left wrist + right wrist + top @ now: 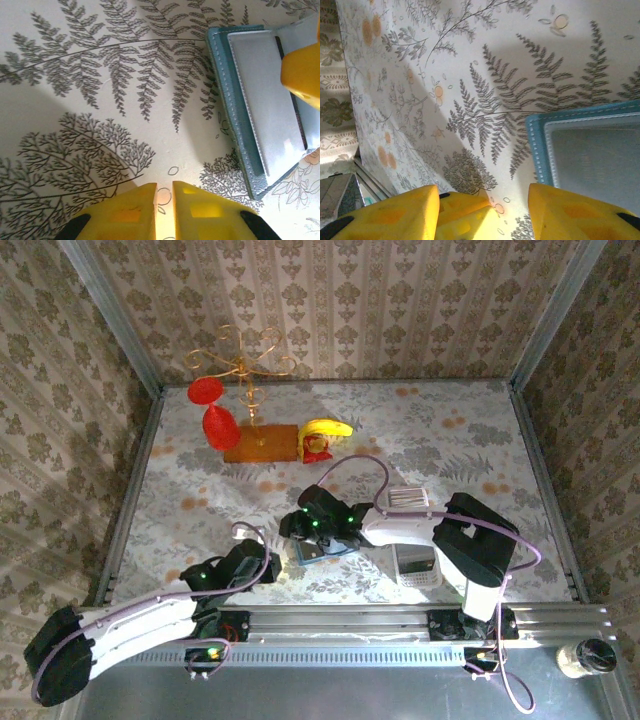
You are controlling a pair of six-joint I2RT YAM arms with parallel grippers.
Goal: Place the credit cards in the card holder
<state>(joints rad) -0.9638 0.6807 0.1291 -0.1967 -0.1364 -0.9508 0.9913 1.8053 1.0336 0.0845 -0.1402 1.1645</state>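
top external view: looking down on the card holder lying open on the floral worktop, close to the near edge. finding the right hand reaching in from the right and hanging over the holder's far side. finding the left hand sitting low, just left of the holder. spotting the credit cards standing as a row of fine stripes just beyond the right arm, apart from the holder, with a white tray showing on the arm's near side. noting a gold stand with 2 red glasses and a banana toward the back wall, well apart from both hands.

left wrist view: seeing the yellow fingers of the left hand standing slightly apart, with a narrow gap and nothing between them, over bare worktop. seeing the teal holder off to the right, clear pocket facing up, with 1 finger of the right hand overlapping its far edge.

right wrist view: seeing the right hand's fingers spread wide and clamping nothing, 1 over the holder's clear pocket and the other out over the worktop. not managing to tell whether that finger is touching the holder.
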